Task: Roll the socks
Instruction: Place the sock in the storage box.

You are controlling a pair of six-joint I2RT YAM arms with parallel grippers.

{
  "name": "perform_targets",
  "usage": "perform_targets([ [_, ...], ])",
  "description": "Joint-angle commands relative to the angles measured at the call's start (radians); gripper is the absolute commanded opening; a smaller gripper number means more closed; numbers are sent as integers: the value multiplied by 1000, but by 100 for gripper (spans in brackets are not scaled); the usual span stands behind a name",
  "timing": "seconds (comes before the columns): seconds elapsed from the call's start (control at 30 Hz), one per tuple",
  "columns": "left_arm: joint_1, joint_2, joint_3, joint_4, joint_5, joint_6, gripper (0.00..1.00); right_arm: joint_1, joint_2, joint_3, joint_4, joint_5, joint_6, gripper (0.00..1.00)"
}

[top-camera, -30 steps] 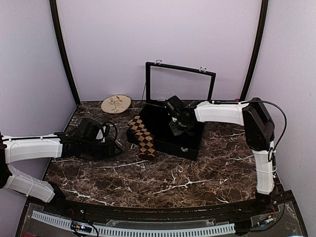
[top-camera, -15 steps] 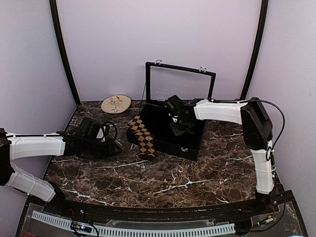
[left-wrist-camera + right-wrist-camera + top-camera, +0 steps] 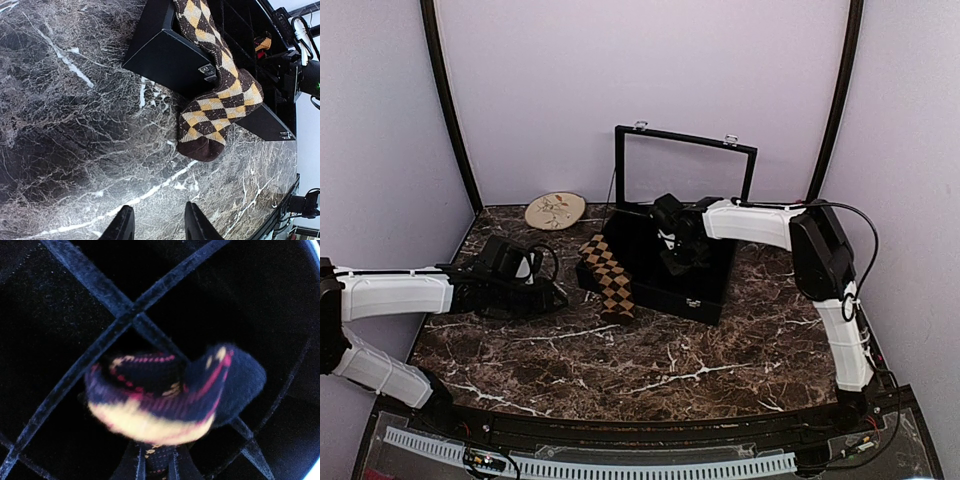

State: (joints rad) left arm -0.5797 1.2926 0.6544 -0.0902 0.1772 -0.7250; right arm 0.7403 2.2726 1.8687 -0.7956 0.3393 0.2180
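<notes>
Tan-brown and black argyle knit sock [image 3: 220, 107]: draped off corner of black glass-lidded case [image 3: 165, 55], toe on marble table [image 3: 75, 125]. Red-orange-black argyle sock [image 3: 165, 400]: inside case, clamped in right claw [image 3: 156, 467]. Left claw [image 3: 155, 225]: apart, empty. Both socks soft, light, limp; probably best pinched at toe.

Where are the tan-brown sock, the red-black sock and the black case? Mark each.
tan-brown sock [image 3: 220, 107], left wrist view, mid foot.
red-black sock [image 3: 160, 405], right wrist view, middle.
black case [image 3: 670, 293], top view, front wall.

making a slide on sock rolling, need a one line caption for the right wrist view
The right gripper pinches the bunched red sock just above the divided black case.
</notes>
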Motion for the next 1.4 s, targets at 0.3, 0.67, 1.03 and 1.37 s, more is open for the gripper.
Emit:
perform_targets([
  [0.3, 8, 39, 48, 9, 32, 18, 37, -77, 156, 243, -239, -48, 22, 0],
  [0.67, 8, 34, 50, 7, 30, 11, 37, -101, 79, 195, -278, -74, 58, 0],
  [1.03, 8, 13, 34, -1, 31, 0, 37, -106, 83, 160, -251, -105, 62, 38],
  [1.37, 7, 4, 29, -4, 35, -6, 37, -106, 0, 155, -209, -95, 79, 48],
])
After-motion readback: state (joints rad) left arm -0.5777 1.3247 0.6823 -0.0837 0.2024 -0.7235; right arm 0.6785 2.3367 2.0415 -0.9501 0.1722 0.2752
